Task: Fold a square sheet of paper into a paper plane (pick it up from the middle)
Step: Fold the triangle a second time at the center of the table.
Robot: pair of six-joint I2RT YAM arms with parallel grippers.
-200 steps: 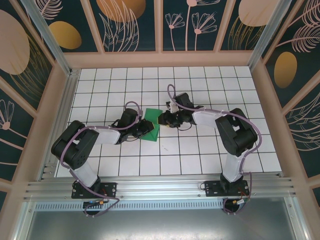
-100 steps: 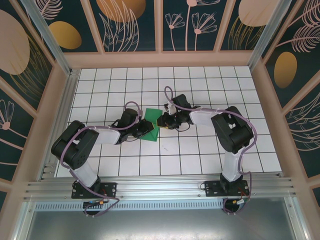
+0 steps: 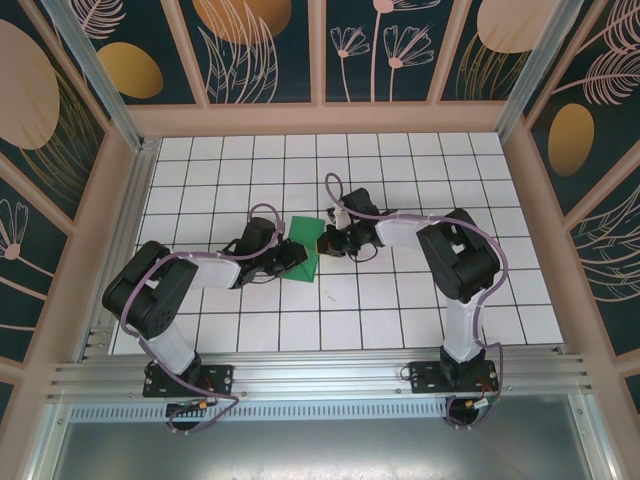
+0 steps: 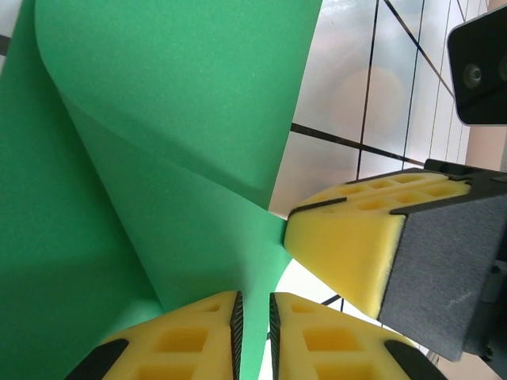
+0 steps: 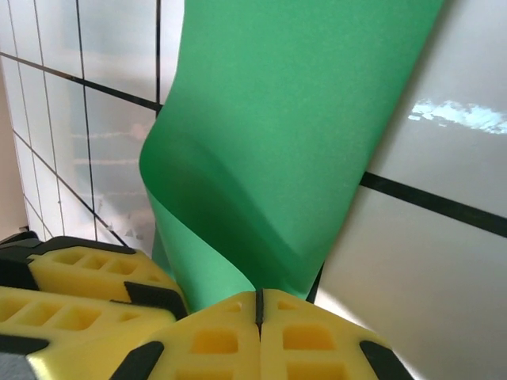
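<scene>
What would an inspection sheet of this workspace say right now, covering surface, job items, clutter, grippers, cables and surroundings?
Surface: white grid-tiled table.
Job's things: square sheet of paper, green, curled, held at mid-table by the right gripper.
Clutter: nothing seen.
Grippers: left gripper slightly open at the sheet's edge; right gripper shut on it, close beside.
Cables: lilac cables looped along both arms.
Surroundings: floral wall panels; metal rail at the near edge.

Black-and-white arms [image 3: 200, 270], yellow gripper pads [image 4: 348, 237]
</scene>
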